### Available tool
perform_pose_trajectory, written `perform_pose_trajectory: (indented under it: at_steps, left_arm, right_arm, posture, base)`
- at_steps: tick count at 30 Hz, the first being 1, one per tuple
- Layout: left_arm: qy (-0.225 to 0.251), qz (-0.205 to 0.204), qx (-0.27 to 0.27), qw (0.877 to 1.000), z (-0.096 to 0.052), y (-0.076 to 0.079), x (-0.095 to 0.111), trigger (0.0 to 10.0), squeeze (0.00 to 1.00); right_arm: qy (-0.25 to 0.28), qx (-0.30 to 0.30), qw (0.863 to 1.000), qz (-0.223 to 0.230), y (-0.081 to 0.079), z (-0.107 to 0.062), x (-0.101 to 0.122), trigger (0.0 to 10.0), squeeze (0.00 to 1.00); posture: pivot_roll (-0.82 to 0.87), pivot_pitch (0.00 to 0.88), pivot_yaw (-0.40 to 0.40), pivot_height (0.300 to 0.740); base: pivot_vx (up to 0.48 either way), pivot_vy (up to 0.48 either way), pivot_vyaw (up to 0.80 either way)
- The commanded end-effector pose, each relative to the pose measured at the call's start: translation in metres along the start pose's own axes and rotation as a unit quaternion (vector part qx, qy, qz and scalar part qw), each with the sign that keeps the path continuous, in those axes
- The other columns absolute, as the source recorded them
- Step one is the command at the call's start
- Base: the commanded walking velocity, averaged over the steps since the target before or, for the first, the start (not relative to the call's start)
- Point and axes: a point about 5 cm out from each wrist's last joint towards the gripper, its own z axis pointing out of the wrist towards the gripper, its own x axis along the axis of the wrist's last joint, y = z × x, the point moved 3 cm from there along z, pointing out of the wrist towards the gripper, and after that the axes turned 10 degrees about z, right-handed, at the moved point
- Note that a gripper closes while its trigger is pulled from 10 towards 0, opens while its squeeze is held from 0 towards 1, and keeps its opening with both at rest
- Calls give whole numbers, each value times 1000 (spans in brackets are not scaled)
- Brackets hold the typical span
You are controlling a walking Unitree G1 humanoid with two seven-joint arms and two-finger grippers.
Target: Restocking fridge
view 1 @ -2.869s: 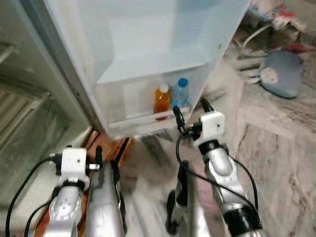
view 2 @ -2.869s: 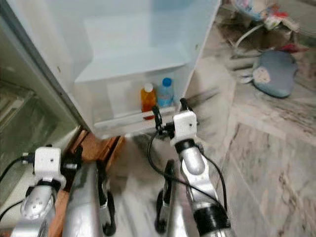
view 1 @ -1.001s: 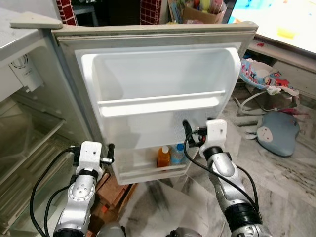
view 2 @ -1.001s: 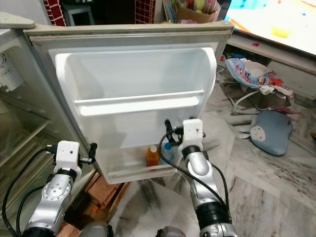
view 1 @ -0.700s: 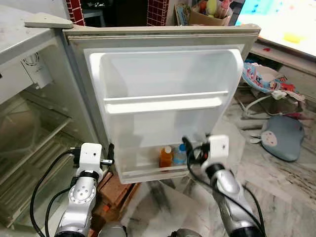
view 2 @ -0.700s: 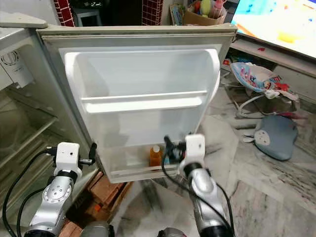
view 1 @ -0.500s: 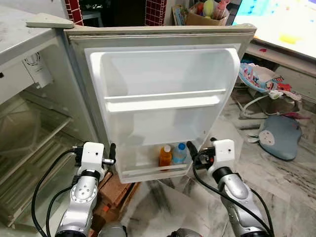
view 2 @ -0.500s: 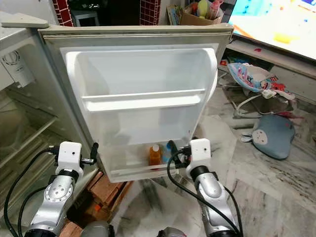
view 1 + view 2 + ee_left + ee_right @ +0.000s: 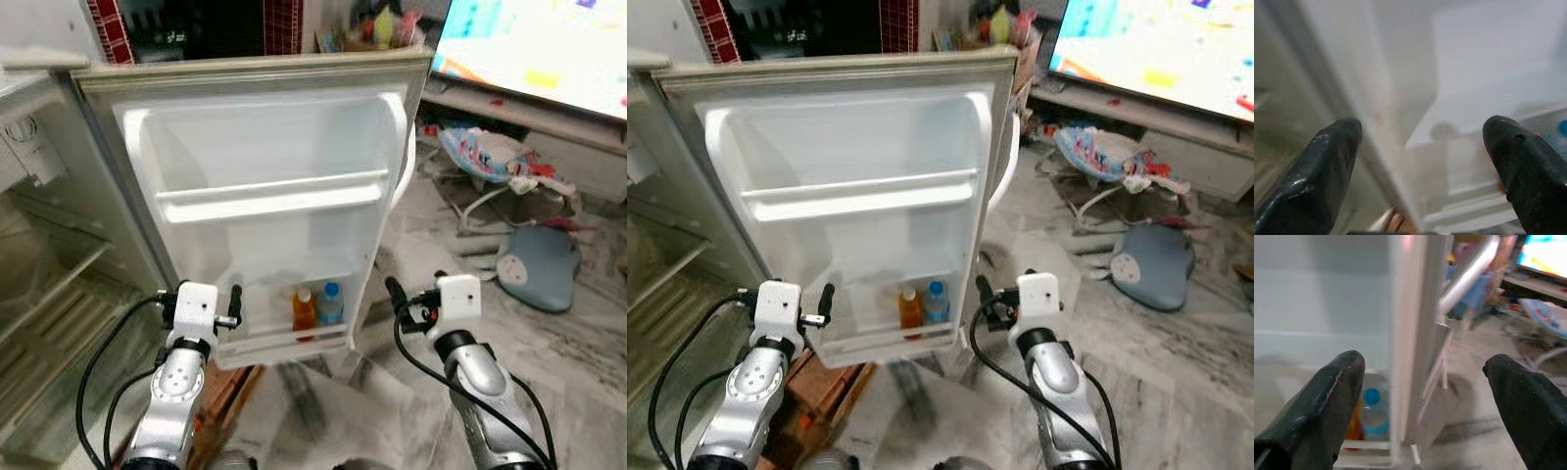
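So we've got 2 drinks in the open white fridge door [image 9: 265, 196] bottom bin, an orange juice bottle [image 9: 305, 308] and a blue-capped water bottle [image 9: 330, 303]; upper shelf bare. Left gripper [image 9: 1420, 161] and right gripper [image 9: 1422, 396] near the door, spread wide, holding nothing, so plenty left to stock

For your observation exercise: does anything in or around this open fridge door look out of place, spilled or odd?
Nothing is spilled. The orange bottle and the blue-capped bottle stand upright in the door's bottom shelf. The oddest thing is the clutter on the floor to the robot's right, including a blue-grey cushion.
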Motion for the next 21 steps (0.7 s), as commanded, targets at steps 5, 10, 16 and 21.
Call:
perform_pose_trajectory:
  at_steps: [5, 10, 16, 21]
  left_arm:
    - [6, 3, -5, 1000, 2, 3, 5, 10000, 0]
    - [2, 9, -4, 1000, 3, 2, 4, 10000, 0]
    - [-4, 15, 3, 1000, 4, 0, 3, 10000, 0]
    - [-2, 21, 5, 1000, 3, -1, 3, 10000, 0]
  right_arm:
    - [14, -3, 1000, -9, 7, 5, 11, 10000, 0]
    - [38, 15, 999, -17, 1, 9, 22, 10000, 0]
    - [50, 48, 997, -42, -14, 11, 26, 10000, 0]
    - [54, 74, 994, -60, -27, 10, 25, 10000, 0]
  posture:
    - [107, 0, -26, 740]
    - [106, 0, -24, 740]
    - [106, 0, -22, 740]
    - [109, 0, -25, 740]
  base:
    - [0, -476, 0]
    - [0, -451, 0]
    - [0, -435, 565]
    - [0, -400, 719]
